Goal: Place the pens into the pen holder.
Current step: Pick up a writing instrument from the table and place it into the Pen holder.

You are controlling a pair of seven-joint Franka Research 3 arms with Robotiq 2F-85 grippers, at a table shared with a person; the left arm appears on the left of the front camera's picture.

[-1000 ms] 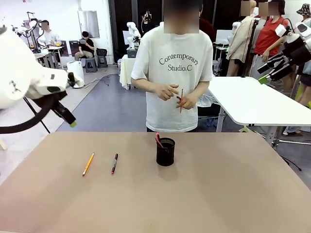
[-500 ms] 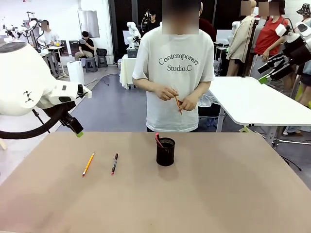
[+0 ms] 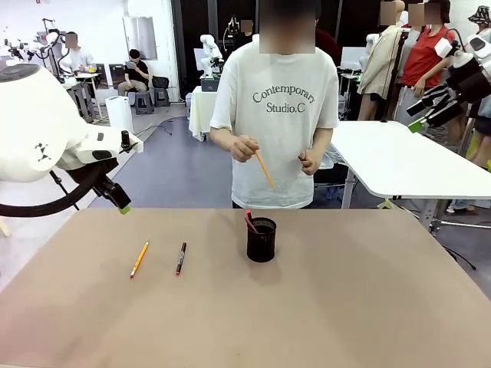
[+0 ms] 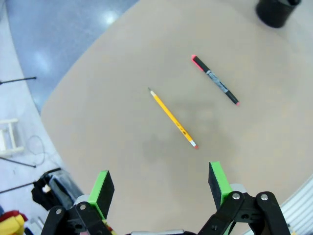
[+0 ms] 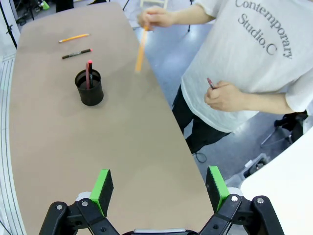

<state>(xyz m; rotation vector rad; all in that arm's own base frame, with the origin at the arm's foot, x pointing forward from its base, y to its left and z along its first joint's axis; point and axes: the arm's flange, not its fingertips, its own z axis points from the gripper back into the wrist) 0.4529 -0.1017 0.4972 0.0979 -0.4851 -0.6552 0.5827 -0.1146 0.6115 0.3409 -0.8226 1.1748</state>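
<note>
The left gripper (image 4: 160,186) hangs by the bench's (image 3: 360,307) left edge, jaws spread and empty. On the bench lie a yellow pencil (image 3: 139,259) and, near it, a dark pen (image 3: 181,258) with red ends, the two apart. The pen holder (image 3: 261,240) stands mid-bench, a red-tipped pen (image 3: 249,221) inside. Behind, a person's shirt (image 3: 280,115) reads "Contemporary Studio.C"; one hand (image 3: 245,148) holds an orange pencil (image 3: 265,169). The right gripper (image 5: 160,188) is raised at far right, spread and empty.

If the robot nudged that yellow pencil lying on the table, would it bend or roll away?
The yellow pencil looks straight and rigid, so it probably won't bend. It is thin, so likely light. Lying flat on the smooth table, it may well roll if pushed sideways.
</note>
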